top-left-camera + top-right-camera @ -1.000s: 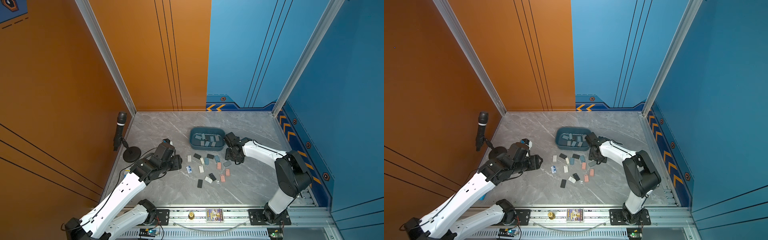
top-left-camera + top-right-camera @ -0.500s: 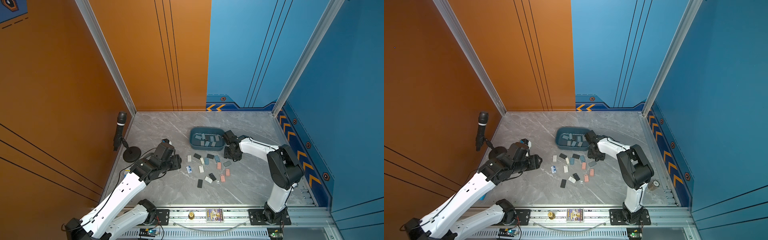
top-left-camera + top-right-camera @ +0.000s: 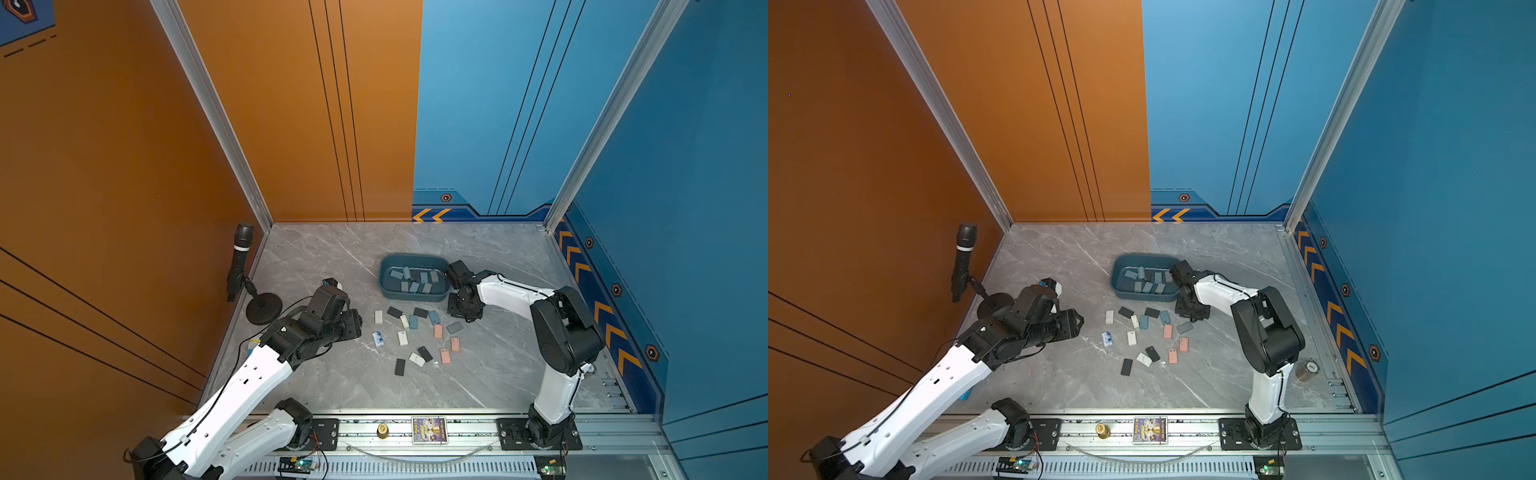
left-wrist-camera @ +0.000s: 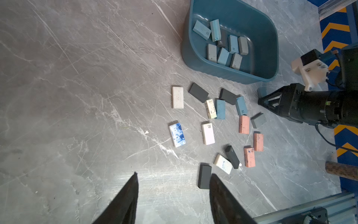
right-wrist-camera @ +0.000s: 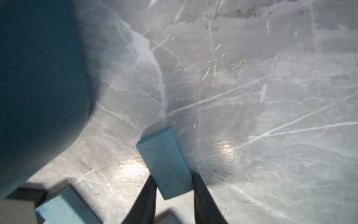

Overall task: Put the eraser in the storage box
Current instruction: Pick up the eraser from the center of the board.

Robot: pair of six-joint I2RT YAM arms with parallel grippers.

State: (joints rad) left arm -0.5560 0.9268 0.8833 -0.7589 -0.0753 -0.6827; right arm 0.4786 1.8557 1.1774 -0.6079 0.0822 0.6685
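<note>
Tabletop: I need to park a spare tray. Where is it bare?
Bare: behind the storage box; between it and the microphone stand; between the loose erasers and front rail. Crowded: in front of the box, where the right gripper pinches a blue eraser.

I assess this as a robotics lab test cell. Landmark: the aluminium base rail [image 3: 469, 432]. The white-and-black left arm [image 3: 249, 374] and right arm [image 3: 557, 390] are bolted onto it. A bare circuit board [image 3: 301, 463] with a lit green LED sits just in front. Behind the rail lies a marble-pattern tabletop [image 3: 332, 257], enclosed by orange panels [image 3: 291, 104] and blue panels [image 3: 478, 104] on aluminium posts [image 3: 208, 108], with chevron markings [image 3: 432, 215] at the far wall's foot. A microphone on a stand [image 3: 241, 257] occupies the far corner on the left arm's side.
</note>
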